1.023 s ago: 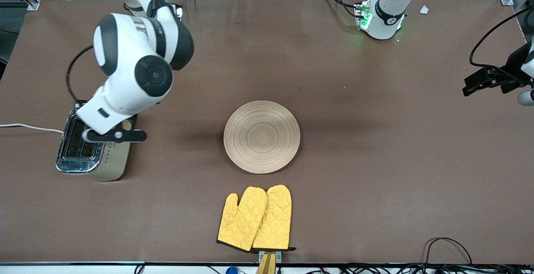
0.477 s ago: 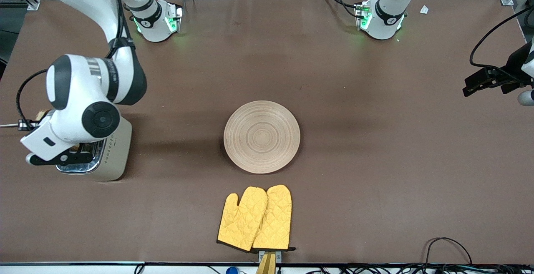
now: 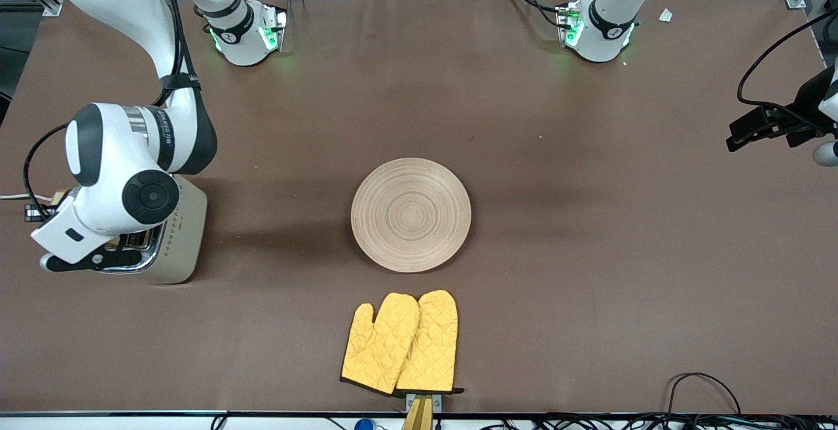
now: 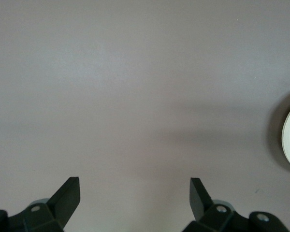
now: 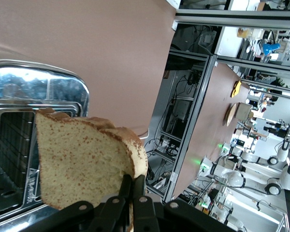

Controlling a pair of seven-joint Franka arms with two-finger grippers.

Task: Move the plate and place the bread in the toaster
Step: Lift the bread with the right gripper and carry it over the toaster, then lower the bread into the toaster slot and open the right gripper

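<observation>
The bread [image 5: 82,162] hangs on edge just above the toaster [image 3: 171,240], pinched at its crust by the right gripper [image 5: 130,193], whose jaws press together on the slice. It is held upright, apparently so that it can drop edge-first into an open slot of the chrome top. From the front the arm hides most of the slice, so which slot it lines up with is hard to tell. The toaster stands at the right arm's end of the table, its white cord [image 3: 16,197] trailing off the edge. The plate [image 3: 410,214] lies bare well apart from the toaster, toward mid-table, with yellow mitts [image 3: 400,341] nearer the front camera. The left gripper [image 4: 135,191] waits over bare table, well apart from the toaster, jaws spread and empty.
</observation>
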